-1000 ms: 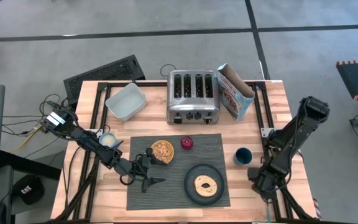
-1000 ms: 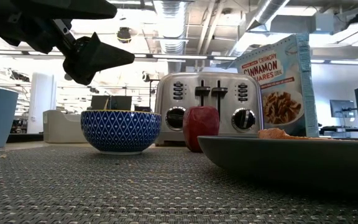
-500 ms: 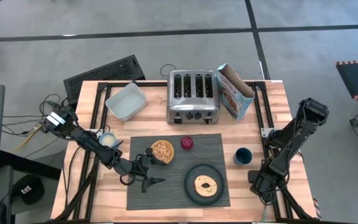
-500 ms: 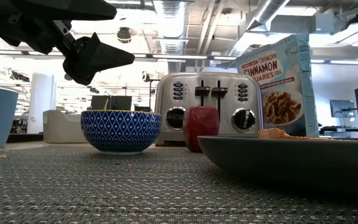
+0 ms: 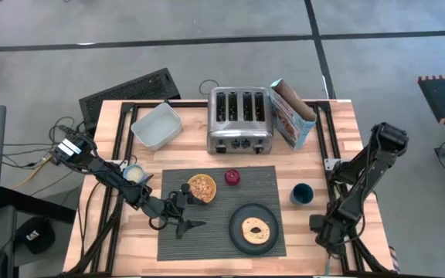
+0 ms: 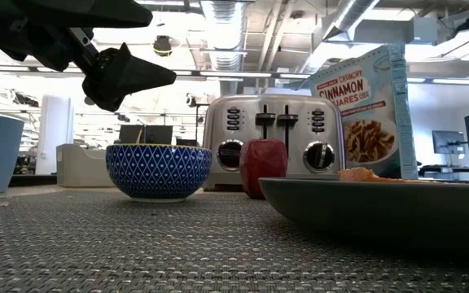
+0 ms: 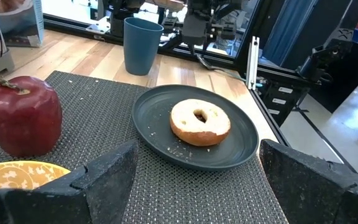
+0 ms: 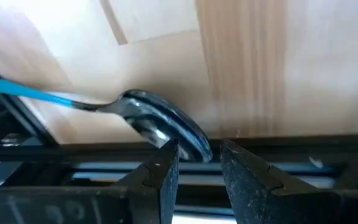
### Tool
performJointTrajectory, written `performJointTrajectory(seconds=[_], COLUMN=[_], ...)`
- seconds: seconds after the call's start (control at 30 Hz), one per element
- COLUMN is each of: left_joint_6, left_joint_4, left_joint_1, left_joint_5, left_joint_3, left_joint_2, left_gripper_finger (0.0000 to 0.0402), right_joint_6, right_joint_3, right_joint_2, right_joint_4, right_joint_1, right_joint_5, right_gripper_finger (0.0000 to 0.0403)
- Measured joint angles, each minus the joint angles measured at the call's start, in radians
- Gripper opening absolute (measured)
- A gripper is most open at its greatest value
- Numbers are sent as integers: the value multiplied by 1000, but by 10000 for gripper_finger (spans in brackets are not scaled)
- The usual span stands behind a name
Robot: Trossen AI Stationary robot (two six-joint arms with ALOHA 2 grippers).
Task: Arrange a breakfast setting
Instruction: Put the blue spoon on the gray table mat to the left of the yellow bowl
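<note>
- The dark grey ribbed rectangular placemat (image 5: pixel 219 210) lies in the lower middle of the high view, and most of the setting already sits on it.
- The dark round plate (image 5: pixel 254 228) holds the bagel (image 5: pixel 253 228) at the mat's lower right; the small red fruit (image 5: pixel 232 177) stands near its upper edge.
- The small bowl (image 5: pixel 202 188), yellow inside and blue-patterned outside, sits at the mat's upper left with what looks like cereal in it.
- My left gripper (image 5: pixel 182 210) hovers just beside that bowl, over the mat's left part, fingers spread wide and holding nothing; I judge it is waiting there.
- The dark blue cup (image 5: pixel 301 193) stands off the mat on the wooden table (image 5: pixel 323 147), just right of it, where a drink belongs.
- The blue-handled metal spoon (image 8: pixel 138 118) lies on the wood by the black frame rail, so it is not yet set at the mat.
- My right gripper (image 8: pixel 199 163) is at the lower right of the high view, fingers narrowly apart just beside the spoon's bowl, pinching nothing that I can see.
- Behind the mat the chrome four-slot toaster (image 5: pixel 240 120) and an open cereal box (image 6: pixel 366 110) reading "CRUNCHY CINNAMON" stay out of the way.
</note>
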Motion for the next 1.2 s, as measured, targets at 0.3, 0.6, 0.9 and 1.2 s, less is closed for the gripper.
performJointTrajectory(seconds=[0.3, 0.6, 0.9, 1.2], left_joint_6=[0, 1, 1, 1], left_joint_4=[-3, -11, -11, -10], left_joint_1=[0, 0, 0, 0], left_joint_5=[0, 0, 0, 0], left_joint_3=[0, 0, 0, 0], left_joint_2=[0, 0, 0, 0], left_gripper_finger=[322, 322, 322, 322], right_joint_6=[-50, -82, -87, -103], right_joint_3=[0, 0, 2, 43], right_joint_2=[74, 90, 42, -92], right_joint_4=[21, 82, 107, -106], right_joint_1=[-15, -6, -26, -101], right_joint_5=[-13, -45, -60, -32], right_gripper_finger=[147, 81, 31, 31])
